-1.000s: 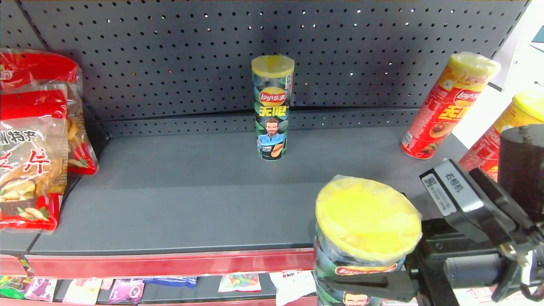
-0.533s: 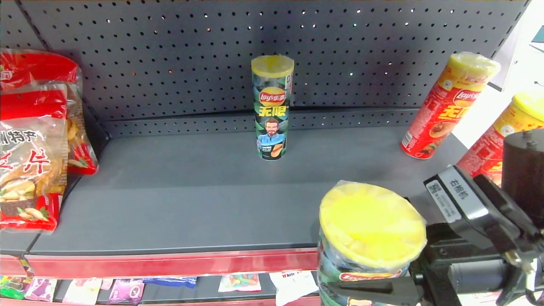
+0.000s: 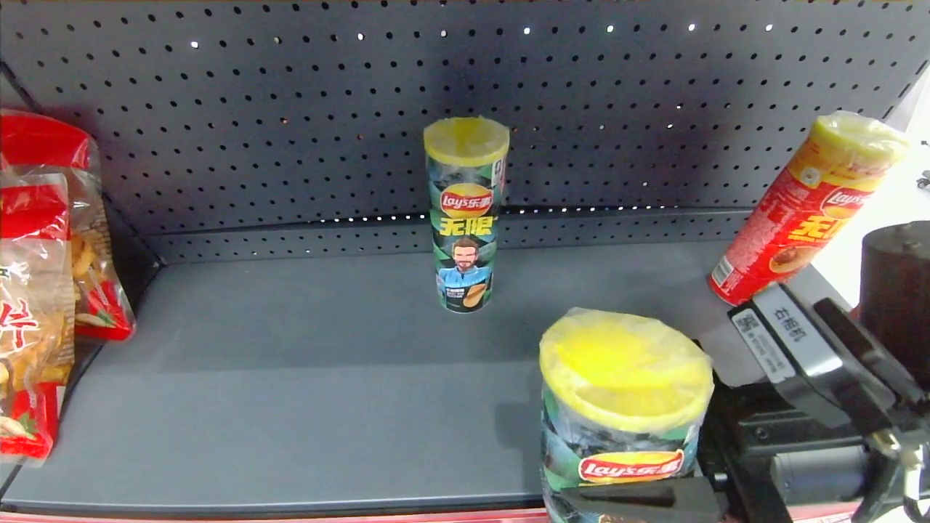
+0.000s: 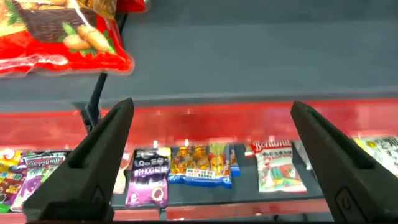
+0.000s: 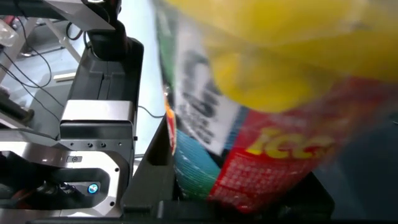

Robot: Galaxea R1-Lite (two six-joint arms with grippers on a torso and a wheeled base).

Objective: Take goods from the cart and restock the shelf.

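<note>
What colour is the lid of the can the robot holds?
The lid of the can is yellow, clearest in the head view.

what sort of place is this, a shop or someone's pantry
Most likely a shop aisle, or a mock-up of one: a grey metal shelf with a pegboard back, chip cans and snack bags faced outward, and a red front rail with more packets on the tier below.

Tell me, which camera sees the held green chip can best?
The head view: the held green can shows its yellow lid and label. The right wrist view sees just part, very close. The left wrist view faces snack packets below.
</note>
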